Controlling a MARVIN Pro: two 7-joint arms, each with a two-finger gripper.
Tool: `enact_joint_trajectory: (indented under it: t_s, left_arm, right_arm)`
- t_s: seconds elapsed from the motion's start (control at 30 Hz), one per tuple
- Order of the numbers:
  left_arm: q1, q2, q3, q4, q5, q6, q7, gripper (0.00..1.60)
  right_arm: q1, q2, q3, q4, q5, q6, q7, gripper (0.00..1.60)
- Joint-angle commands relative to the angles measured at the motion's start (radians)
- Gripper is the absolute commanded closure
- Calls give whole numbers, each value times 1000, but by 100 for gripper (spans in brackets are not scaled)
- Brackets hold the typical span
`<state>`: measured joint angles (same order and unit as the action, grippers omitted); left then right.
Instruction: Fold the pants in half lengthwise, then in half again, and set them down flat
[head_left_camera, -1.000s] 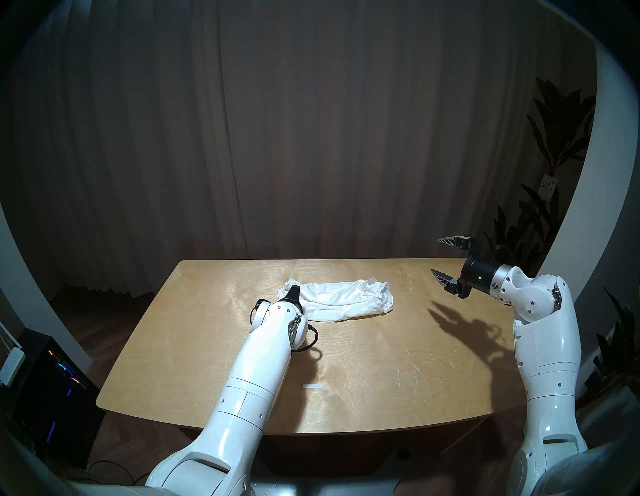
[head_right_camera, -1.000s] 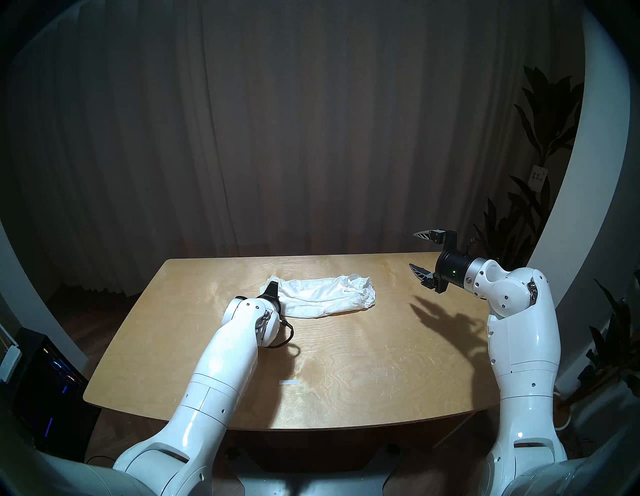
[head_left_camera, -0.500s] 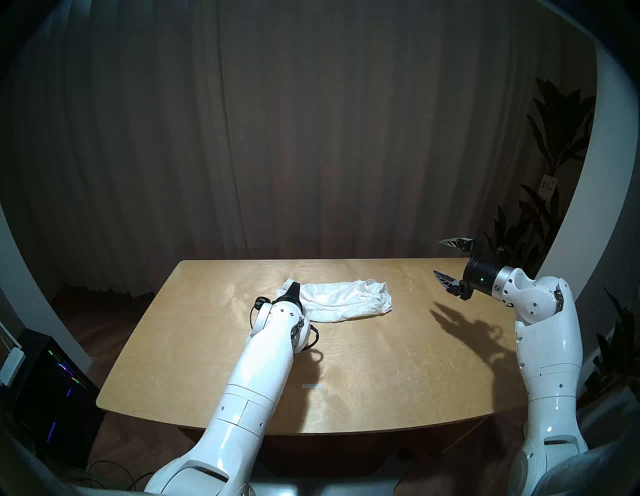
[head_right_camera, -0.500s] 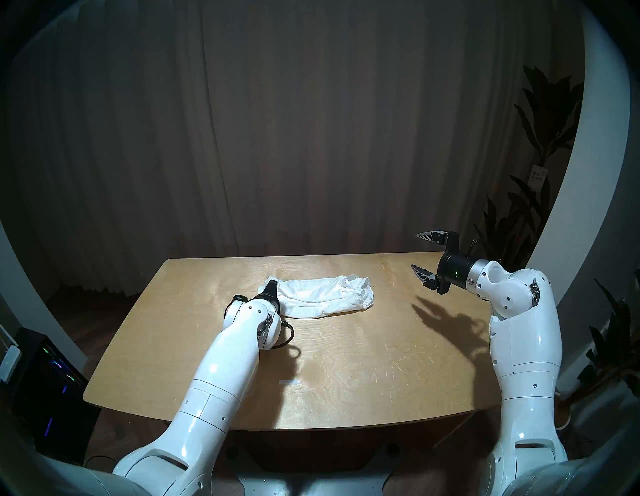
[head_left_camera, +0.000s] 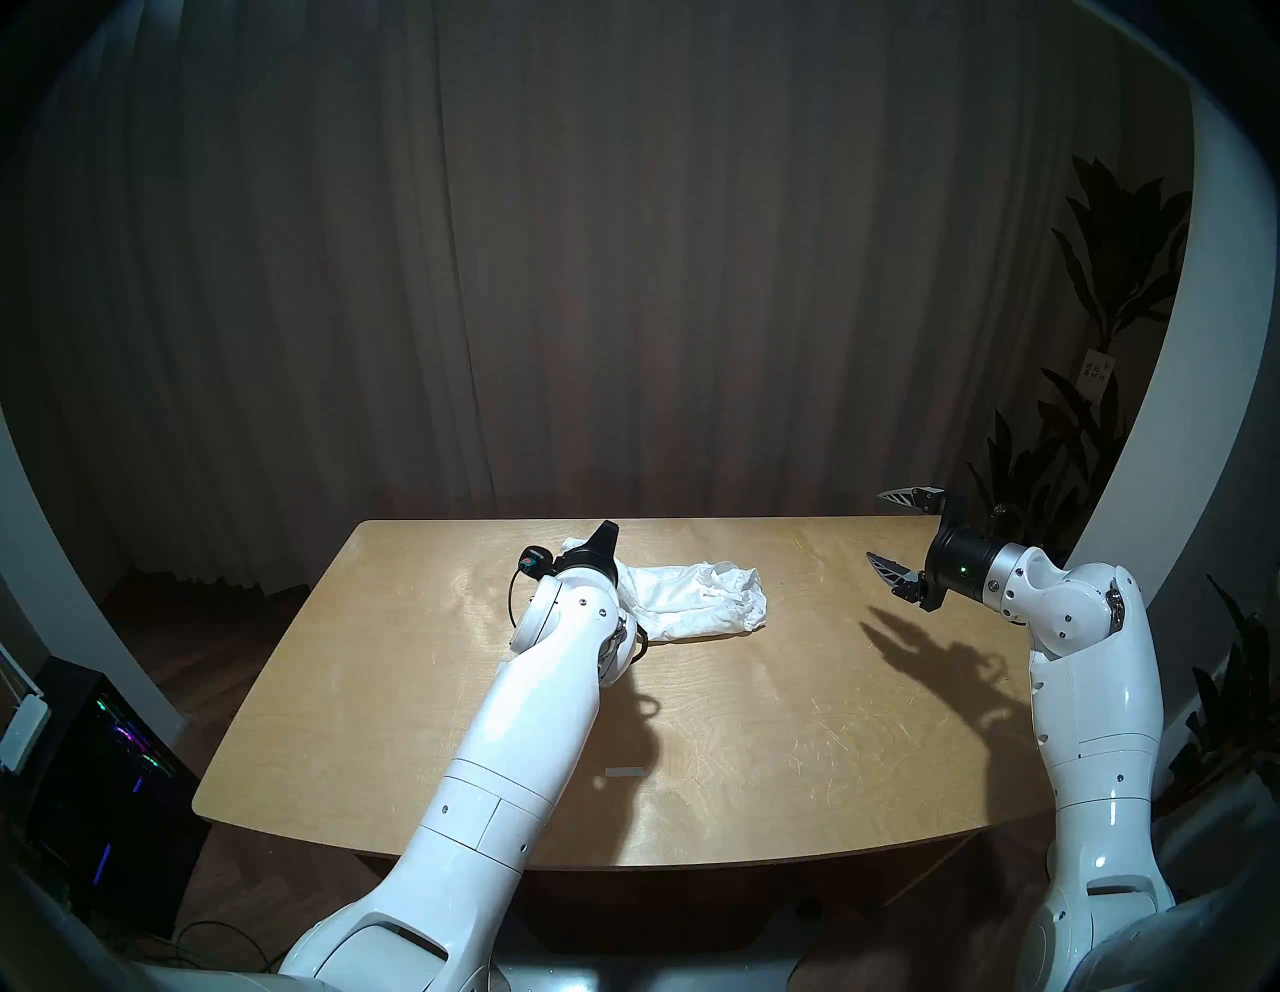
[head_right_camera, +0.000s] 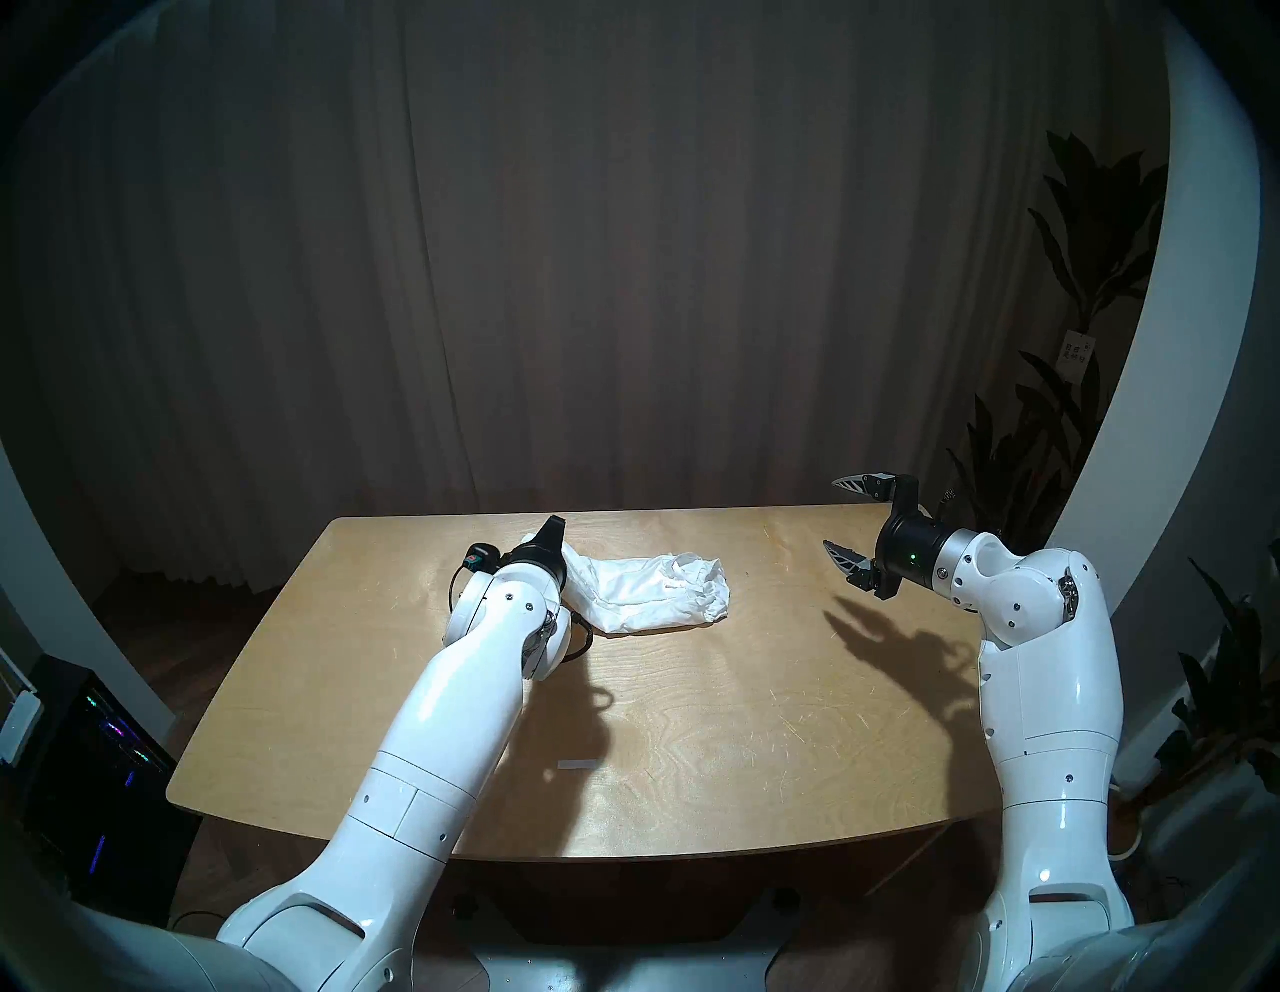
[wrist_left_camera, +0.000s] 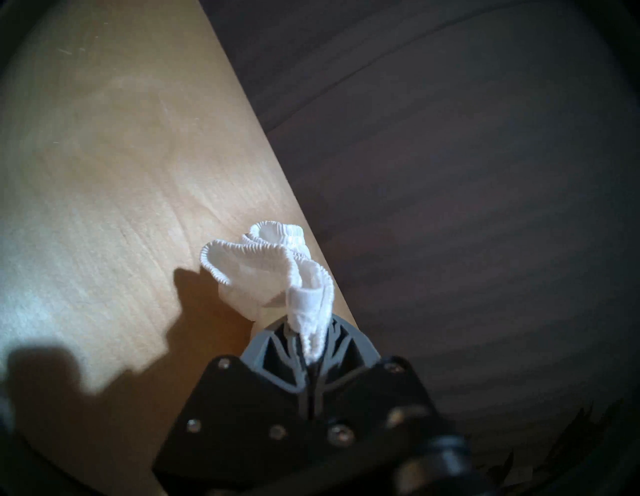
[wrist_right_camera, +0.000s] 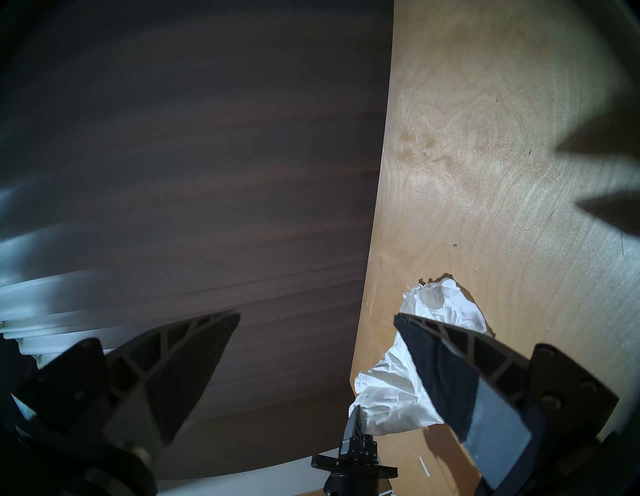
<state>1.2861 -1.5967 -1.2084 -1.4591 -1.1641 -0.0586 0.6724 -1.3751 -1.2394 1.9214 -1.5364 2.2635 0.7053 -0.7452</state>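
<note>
Left fingers (wrist_left_camera: 313, 350): pressed together on the waistband end of the pants (head_left_camera: 699, 596), lifting it off the bench (head_left_camera: 762, 727).
Right fingers (head_left_camera: 890, 533): spread wide, holding nothing, well off to the pants' far side.
Room: dark curtain (head_left_camera: 623, 277) behind.

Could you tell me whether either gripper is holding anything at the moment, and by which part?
The left gripper pinches the pants by the elastic waistband end; the right gripper is open and empty.
</note>
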Motion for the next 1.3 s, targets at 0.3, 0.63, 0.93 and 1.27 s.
enact_joint_trajectory:
  t_s: [0.3, 0.63, 0.93, 1.27]
  left_arm:
    - [-181, -95, 168, 139, 78, 50, -68, 160]
    - [-225, -122, 262, 283, 154, 22, -118, 160]
    - [-222, -122, 345, 345, 240, -34, -164, 160]
    - [-228, -120, 428, 433, 302, -68, -228, 160]
  right_arm:
    - [-25, -6, 47, 14, 18, 6, 19, 0]
    - [-42, -4, 81, 10, 29, 17, 25, 0]
    - [-41, -6, 89, 21, 28, 32, 31, 0]
    - [-46, -9, 96, 24, 24, 43, 38, 0]
